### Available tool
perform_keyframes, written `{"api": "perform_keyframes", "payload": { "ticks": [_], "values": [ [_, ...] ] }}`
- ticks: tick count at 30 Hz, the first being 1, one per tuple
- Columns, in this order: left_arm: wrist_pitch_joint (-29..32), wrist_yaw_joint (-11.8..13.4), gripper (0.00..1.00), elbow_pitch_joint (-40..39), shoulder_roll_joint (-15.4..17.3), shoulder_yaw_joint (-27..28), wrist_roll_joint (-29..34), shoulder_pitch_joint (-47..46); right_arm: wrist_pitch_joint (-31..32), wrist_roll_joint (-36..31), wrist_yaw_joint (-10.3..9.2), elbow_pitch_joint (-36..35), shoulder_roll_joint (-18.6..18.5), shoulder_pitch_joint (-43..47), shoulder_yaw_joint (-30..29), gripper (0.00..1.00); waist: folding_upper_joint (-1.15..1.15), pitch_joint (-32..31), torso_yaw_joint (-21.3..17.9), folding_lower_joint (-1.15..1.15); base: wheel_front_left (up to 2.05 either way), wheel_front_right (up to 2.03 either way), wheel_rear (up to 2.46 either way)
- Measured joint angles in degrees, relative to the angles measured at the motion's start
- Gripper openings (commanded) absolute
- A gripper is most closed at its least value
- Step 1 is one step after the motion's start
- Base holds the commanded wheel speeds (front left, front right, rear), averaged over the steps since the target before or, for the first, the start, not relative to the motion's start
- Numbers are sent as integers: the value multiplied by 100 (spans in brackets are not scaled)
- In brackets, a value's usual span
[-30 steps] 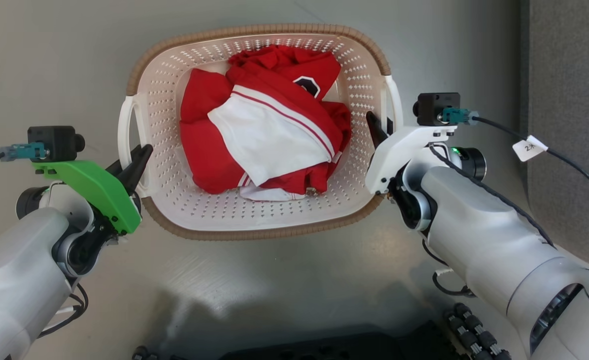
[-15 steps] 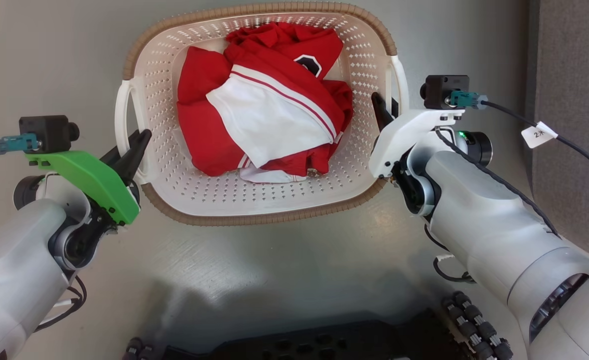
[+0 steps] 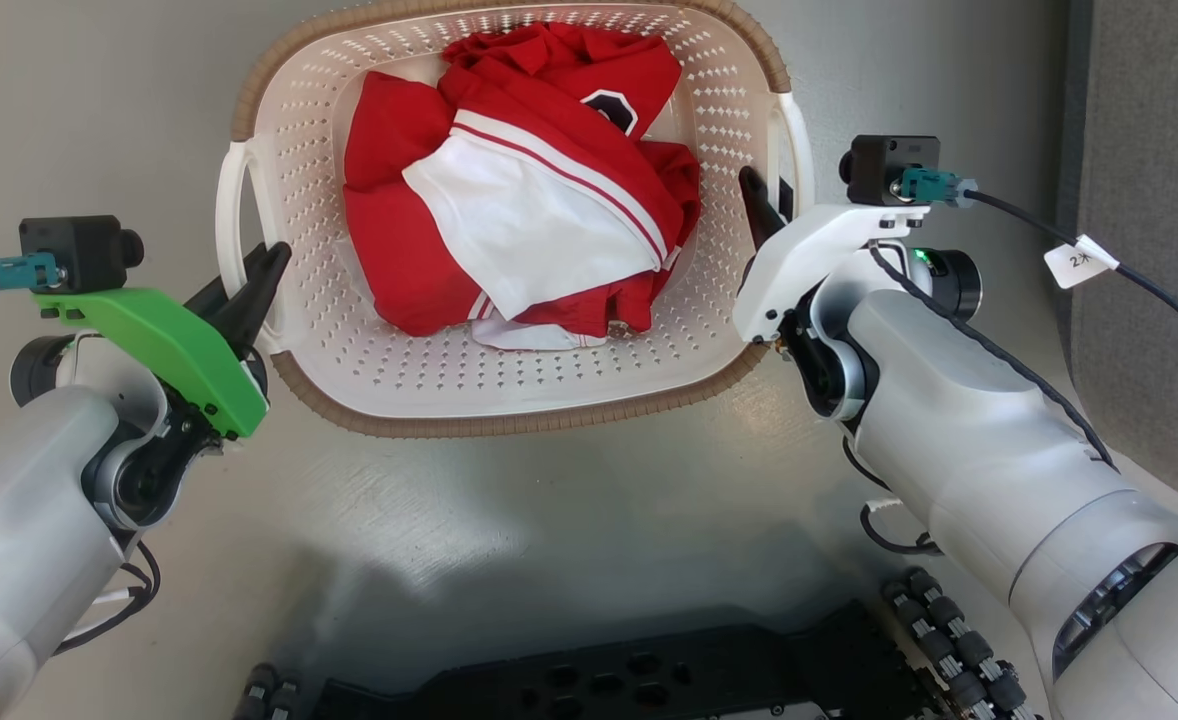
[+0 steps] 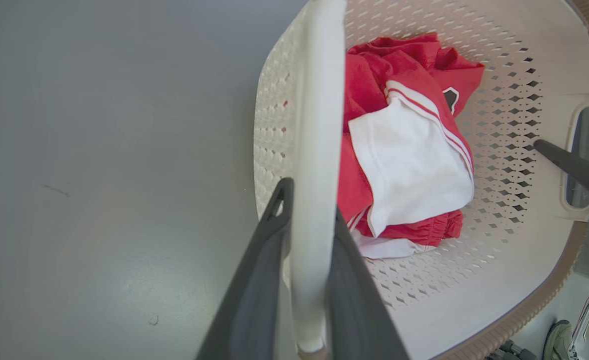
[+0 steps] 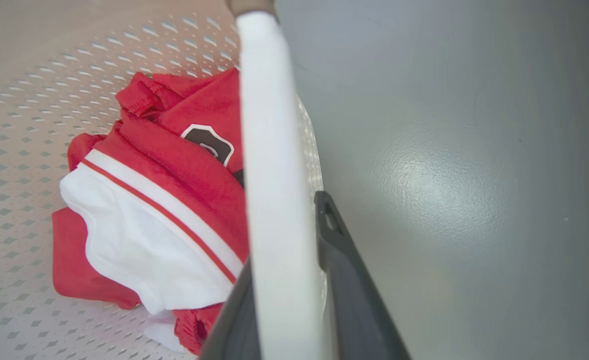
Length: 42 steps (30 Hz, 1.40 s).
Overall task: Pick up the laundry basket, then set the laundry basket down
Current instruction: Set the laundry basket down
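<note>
Compared with a second ago, the laundry basket point(image 3: 509, 400) and both arms are sitting higher in the head view. More of the robot's dark base point(image 3: 599, 690) is showing, so the camera may be moving. The basket, carrying red and white clothes point(image 3: 529, 200), is lying between the pincers over a glossy grey floor point(image 3: 589, 520), with the left pincer point(image 3: 254, 275) clamping its left handle point(image 3: 223, 215) and the right pincer point(image 3: 767, 200) clamping its right handle point(image 3: 799, 140).

- The laundry basket point(image 3: 549, 388) sits between the two grippers.
- The left gripper point(image 3: 267, 262) straddles its left handle point(image 3: 221, 220).
- The right gripper point(image 3: 764, 195) straddles its right handle point(image 3: 801, 150).
- A garment point(image 3: 529, 220) lies inside.
</note>
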Motion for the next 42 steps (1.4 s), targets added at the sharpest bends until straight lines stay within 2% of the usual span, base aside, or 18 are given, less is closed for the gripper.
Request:
{"api": "perform_keyframes", "payload": {
  "ticks": [6, 7, 8, 9, 13, 24, 42],
  "values": [
    [-14, 0, 0, -5, 2, -29, 0, -9, 0, -81, 0, -19, 0, 1, -110, 0, 0, 55, 6, 0, 0, 0, 0],
    [-19, 0, 13, -1, 1, -29, -4, -9, 0, -81, 0, -12, 1, 4, -120, 20, 0, 64, 8, 0, 0, 0, 0],
    [-41, -9, 68, -1, -1, -29, -24, -9, 0, -80, 1, 7, 3, 9, -131, 76, 0, 72, 11, 0, 0, 0, 0],
    [-41, -45, 100, -10, -1, -30, -57, -9, 0, -80, 0, 22, 0, 9, -151, 100, 0, 78, 14, 0, 0, 0, 0],
    [-41, -67, 100, -22, -2, -31, -75, -10, -1, -98, 0, 64, -110, 8, -283, 100, 0, 93, 20, 0, 0, 0, 0],
    [-58, -67, 100, 67, -11, -108, -79, -10, -1, -243, -1, 71, -100, 31, -454, 100, 0, -3, 20, 0, 0, 0, 0],
    [-250, -67, 100, 172, -53, -236, 42, 9, -2, -396, -1, -111, -102, 483, -688, 100, 0, -630, -9, 0, 0, 0, 0]
  ]
}}
